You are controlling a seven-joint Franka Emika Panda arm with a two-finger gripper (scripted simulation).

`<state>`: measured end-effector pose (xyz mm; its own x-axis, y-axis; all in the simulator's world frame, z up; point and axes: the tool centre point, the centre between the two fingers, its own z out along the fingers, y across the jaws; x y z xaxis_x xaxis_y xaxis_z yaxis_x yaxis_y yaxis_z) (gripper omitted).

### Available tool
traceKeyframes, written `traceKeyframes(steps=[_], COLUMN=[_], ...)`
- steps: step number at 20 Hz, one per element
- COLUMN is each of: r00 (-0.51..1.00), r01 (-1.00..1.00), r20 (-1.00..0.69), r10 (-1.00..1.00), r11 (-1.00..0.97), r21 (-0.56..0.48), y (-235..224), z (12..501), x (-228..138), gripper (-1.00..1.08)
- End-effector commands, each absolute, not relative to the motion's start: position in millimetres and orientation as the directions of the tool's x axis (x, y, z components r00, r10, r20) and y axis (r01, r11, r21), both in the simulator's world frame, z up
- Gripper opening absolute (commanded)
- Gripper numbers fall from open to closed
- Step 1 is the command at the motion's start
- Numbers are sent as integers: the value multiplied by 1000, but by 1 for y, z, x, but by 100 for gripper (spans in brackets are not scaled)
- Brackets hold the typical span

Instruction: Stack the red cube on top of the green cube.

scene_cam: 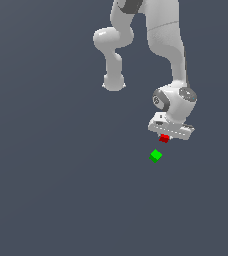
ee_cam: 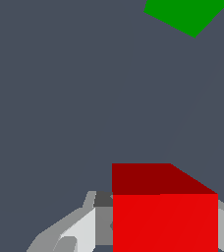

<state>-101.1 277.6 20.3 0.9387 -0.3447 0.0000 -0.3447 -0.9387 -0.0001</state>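
Red cube (ee_cam: 165, 221) sits between the fingers (ee_cam: 65, 236), closest thing to the wrist camera; grey finger surfaces show on both sides of it. Fingers look narrowed onto it, gap about one cube wide, but actual contact isn't clear, so can't confirm a firm hold. In the exterior view the red cube (scene_cam: 164, 138) peeks out directly under the gripper (scene_cam: 167, 136); can't tell whether it's on the worktop (scene_cam: 46, 190) or lifted.

Handling, my read: rigid, light, flat smooth faces, not fragile. Best pinched on two opposite side faces, centred, so it can't twist. Tiny compared with the hand, so little margin for misalignment.

Farther out: green cube (scene_cam: 155, 156) is near the red cube, apart from it, nothing on top. Wrist view shows the green cube (ee_cam: 186, 15) only partly, cropped at the frame edge.
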Motion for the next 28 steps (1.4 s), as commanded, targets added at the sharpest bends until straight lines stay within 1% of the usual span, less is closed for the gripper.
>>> traceKeyframes(steps=[1, 8, 12, 16, 23, 28], r00=[939, 939, 939, 939, 939, 939], r01=[-345, -345, -345, -345, -345, -345], r20=[0, 0, 0, 0, 0, 0], r10=[-345, -345, -345, -345, -345, -345], r11=[-939, -939, -939, -939, -939, -939], r21=[0, 0, 0, 0, 0, 0], y=[277, 277, 277, 277, 277, 277], z=[20, 21, 30, 48, 94, 115], x=[-101, -101, -101, -102, -102, -102], gripper=[-100, -100, -100, -100, -100, -100])
